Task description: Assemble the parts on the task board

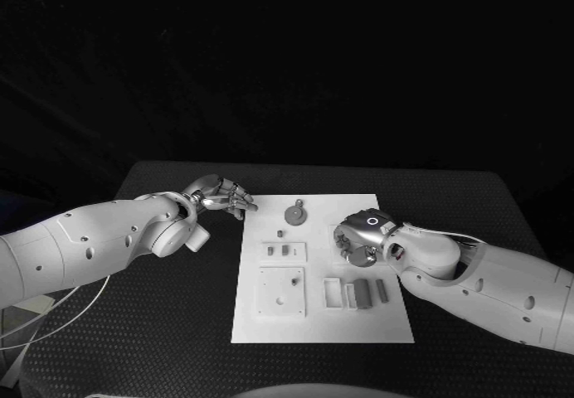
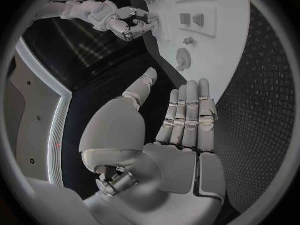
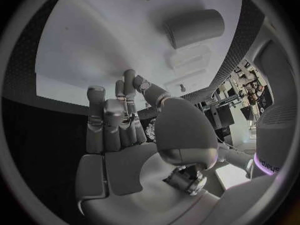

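Observation:
The white task board lies in the middle of the table. On it are a round grey part, a small plate with pegs, a square plate and grey blocks beside a white slot. My left hand hovers just off the board's far left corner, its fingers straight, thumb apart, holding nothing. My right hand hangs over the board's right side with fingers loosely bent and nothing seen in them. A grey cylinder lies on the board on the near side of it.
The black table extends around the board on all sides. The right hand also appears in the left wrist view, over the board. Both forearms reach in from the near sides.

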You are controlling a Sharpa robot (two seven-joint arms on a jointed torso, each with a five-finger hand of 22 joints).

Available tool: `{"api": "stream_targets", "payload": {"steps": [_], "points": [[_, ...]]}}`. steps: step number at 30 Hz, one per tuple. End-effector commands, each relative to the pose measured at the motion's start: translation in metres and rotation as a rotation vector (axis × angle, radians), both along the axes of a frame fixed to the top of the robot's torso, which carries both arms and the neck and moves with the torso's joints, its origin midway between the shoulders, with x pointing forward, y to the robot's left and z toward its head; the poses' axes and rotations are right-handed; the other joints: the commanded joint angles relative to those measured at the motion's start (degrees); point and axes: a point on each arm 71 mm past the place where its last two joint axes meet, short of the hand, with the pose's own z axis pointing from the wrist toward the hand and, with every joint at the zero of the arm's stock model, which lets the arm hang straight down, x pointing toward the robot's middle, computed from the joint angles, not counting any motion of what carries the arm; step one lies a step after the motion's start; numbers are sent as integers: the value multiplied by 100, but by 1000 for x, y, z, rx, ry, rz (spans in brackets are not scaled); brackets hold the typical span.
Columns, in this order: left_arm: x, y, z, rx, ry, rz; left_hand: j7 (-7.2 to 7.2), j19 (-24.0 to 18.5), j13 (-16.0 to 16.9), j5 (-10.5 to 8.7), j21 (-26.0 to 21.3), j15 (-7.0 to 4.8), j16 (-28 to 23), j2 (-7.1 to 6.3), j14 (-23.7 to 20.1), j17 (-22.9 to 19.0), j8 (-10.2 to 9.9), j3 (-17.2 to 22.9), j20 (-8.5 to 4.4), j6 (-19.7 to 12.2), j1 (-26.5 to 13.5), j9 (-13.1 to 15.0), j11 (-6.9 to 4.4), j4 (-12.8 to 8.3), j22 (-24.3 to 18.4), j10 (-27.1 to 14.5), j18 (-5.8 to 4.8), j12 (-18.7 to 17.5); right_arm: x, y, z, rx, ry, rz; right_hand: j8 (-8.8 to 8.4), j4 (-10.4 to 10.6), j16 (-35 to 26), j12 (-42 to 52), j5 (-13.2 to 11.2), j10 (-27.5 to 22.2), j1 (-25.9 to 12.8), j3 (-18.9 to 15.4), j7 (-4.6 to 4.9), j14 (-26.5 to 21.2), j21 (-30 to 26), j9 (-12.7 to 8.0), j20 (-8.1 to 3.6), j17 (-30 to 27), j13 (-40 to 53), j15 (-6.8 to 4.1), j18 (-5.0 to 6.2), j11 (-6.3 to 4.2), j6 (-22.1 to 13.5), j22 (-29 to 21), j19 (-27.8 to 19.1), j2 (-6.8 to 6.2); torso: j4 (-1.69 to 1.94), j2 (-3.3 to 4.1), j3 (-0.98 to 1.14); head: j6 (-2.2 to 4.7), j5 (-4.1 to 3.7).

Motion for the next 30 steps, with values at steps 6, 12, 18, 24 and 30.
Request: {"api": "stream_targets", "payload": {"steps": [6, 12, 18, 24, 30], "points": [[0, -2, 1, -3, -7, -15, 18, 12, -7, -18, -6, -2, -31, 20, 36, 9, -30, 41, 20, -36, -37, -11, -6, 4, 10, -22, -18, -11, -7, -1, 0, -15, -29, -12, 30, -7, 18, 33, 40, 254, 249, -10, -8, -37, 42, 28, -27, 11, 49, -94, 455, -88, 58, 89, -15, 175, -4, -3, 1, 5, -6], [0, -2, 1, -2, -8, -14, 19, 15, -6, -17, -5, -3, -30, 23, 39, 12, -30, 44, 19, -38, -36, -13, -7, 3, 10, -21, -16, -8, -7, -4, 2, -6, -47, -17, 38, -6, 17, 46, 40, 286, 288, 2, -19, -39, 49, 42, -29, 14, 68, -107, 455, -102, 79, 90, -12, 181, -1, -2, -3, 8, -13], [1, -2, 1, -2, -8, -14, 19, 17, -5, -17, -4, -4, -30, 23, 41, 14, -31, 46, 19, -38, -36, -14, -8, 2, 11, -21, -15, -6, -6, -2, 9, 19, -69, -13, 39, -6, 18, 47, 40, 290, 292, 2, -21, -38, 52, 46, -29, 15, 72, -110, 455, -104, 83, 90, -11, 176, 4, 0, 4, 12, -7], [1, -2, 1, -2, -8, -14, 20, 19, -5, -18, -3, -5, -29, 23, 44, 16, -31, 47, 18, -39, -37, -15, -8, 1, 12, -21, -13, -3, -6, 3, 22, 43, -92, -3, 40, -5, 19, 49, 40, 294, 295, 1, -23, -37, 54, 48, -30, 16, 75, -112, 455, -106, 86, 90, -9, 170, 0, -1, -2, 12, -4], [1, -2, 1, -2, -8, -14, 20, 22, -4, -18, -2, -5, -29, 24, 46, 19, -32, 48, 18, -40, -37, -16, -8, 1, 13, -22, -12, -1, -9, 8, 36, 51, -104, 15, 41, -4, 19, 50, 40, 299, 296, 0, -24, -37, 56, 52, -30, 17, 79, -114, 455, -108, 91, 90, -8, 164, 0, -3, -4, 12, 1]]}}
